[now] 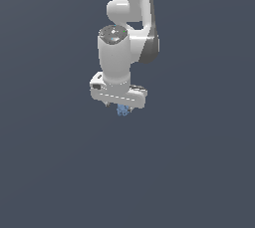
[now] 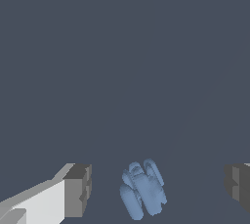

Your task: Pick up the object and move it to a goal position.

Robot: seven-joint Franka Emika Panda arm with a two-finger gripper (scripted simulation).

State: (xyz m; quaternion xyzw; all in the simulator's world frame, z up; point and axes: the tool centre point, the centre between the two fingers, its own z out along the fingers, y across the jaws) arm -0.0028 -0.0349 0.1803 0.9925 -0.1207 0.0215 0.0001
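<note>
Below our white arm [image 1: 119,53], which fills the upper middle of the exterior view, our gripper [image 2: 156,189] hangs with its jaws spread wide and nothing held between them. From the wrist view we see one dark finger pad [image 2: 78,189] on one side and the other well apart on the opposite side, with the object [image 2: 142,194] lying between them but touching neither. From outside, the object [image 1: 122,111] shows only as a blue speck just under the hand.

We judge the main risk to be the close: the object sits nearer one pad than the other, so that pad may reach it first and shove or roll it. Its knobbly, uneven surface gives poor contact, and it could squirt out or tip. We also cannot tell how high the pads stand above the floor.

We find no brand, label or writing anywhere.
</note>
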